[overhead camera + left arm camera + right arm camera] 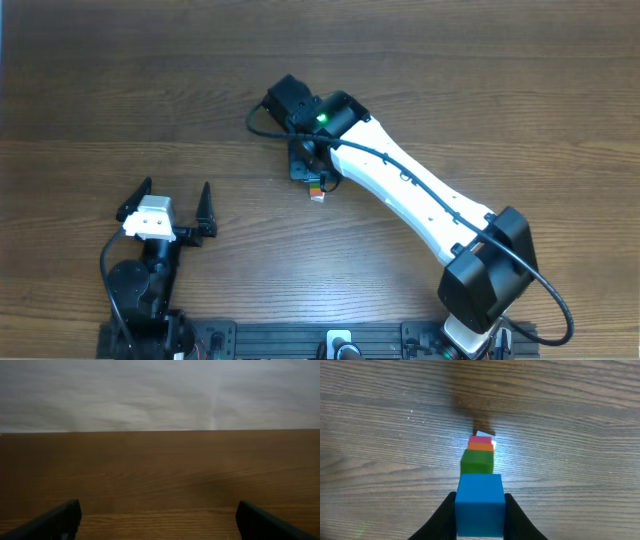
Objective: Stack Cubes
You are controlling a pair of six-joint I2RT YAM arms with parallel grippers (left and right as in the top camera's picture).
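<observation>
While my right gripper (480, 517) clamps the blue cube (480, 495) over the stack (478, 455) | four cubes look stacked | seating and release remain | left gripper (172, 195) spread wide, well apart from stack

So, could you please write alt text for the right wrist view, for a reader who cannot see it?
The right gripper holds a blue cube between its fingers, directly over a stack on a wooden table: green cube on top, orange cube, pink cube and white cube peeking out beneath.
</observation>
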